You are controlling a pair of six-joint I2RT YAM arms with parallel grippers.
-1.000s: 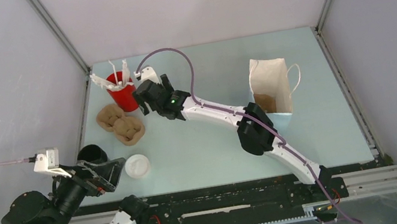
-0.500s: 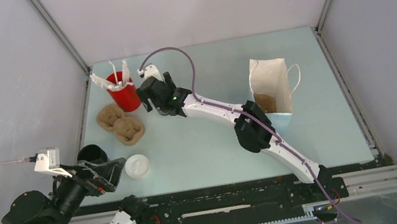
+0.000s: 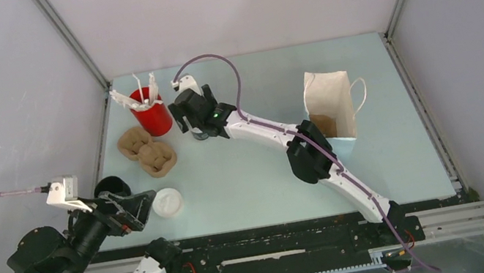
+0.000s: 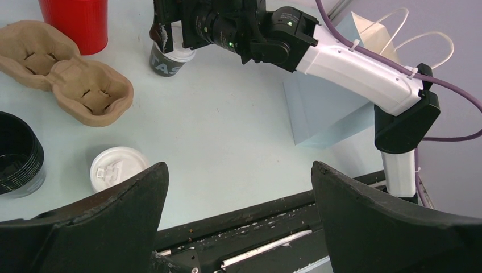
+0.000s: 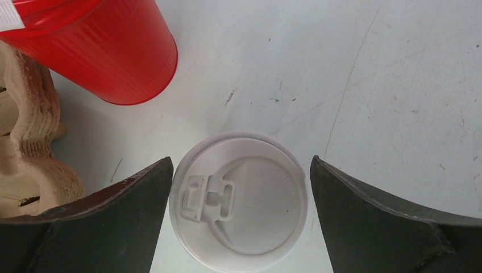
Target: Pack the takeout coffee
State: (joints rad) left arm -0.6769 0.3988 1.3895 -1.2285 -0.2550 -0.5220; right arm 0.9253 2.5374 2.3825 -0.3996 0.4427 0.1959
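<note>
The takeout coffee (image 5: 239, 199), a small black cup with a round white lid, stands on the table just right of the red cup. My right gripper (image 5: 240, 160) hangs open straight above it, one finger on each side of the lid, the left finger close to the rim and a gap at the right. The left wrist view shows the same cup (image 4: 167, 60) under the right gripper (image 4: 170, 34). From above the cup is mostly hidden under that gripper (image 3: 195, 120). My left gripper (image 4: 240, 165) is open and empty over the table's front left edge.
A white paper bag (image 3: 331, 110) stands open at the right. The red cup (image 3: 152, 114) with white cutlery and the brown pulp tray (image 3: 149, 152) sit left of the coffee. A loose white lid (image 3: 168, 203) and a stack of black cups (image 3: 110, 188) lie by my left gripper (image 3: 133, 206).
My right gripper has shifted slightly right and back and settled over the coffee cup. The left arm has edged a little to the right. Both grippers stayed open.
</note>
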